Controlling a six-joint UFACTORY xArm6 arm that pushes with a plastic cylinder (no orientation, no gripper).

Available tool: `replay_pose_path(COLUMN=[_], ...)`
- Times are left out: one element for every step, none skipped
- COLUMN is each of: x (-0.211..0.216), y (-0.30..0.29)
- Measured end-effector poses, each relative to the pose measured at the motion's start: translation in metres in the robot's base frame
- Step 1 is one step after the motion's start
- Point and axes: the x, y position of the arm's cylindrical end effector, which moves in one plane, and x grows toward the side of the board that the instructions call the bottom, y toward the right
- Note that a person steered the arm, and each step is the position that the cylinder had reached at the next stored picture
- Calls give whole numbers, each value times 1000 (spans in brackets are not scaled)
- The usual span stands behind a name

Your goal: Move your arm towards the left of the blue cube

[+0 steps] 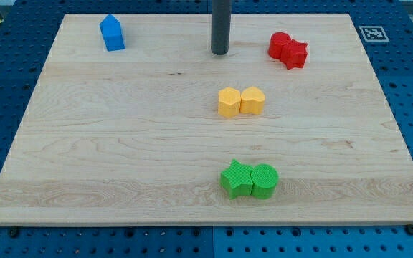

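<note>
Blue cube (112,33) top-left, my tip (219,53) well right of it

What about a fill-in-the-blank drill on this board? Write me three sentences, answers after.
1. The blue block sits near the view's top ____ corner.
2. My tip stands between the blue block and the ____ blocks.
3. The green blocks lie nearest the view's ____ edge.

Answers: left; red; bottom
</note>
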Motion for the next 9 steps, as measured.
replay_pose_path(x=[0,0,0,1,9,9,17,39,44], y=[0,-18,-35,-38,-41,-41,-41,-51,-54])
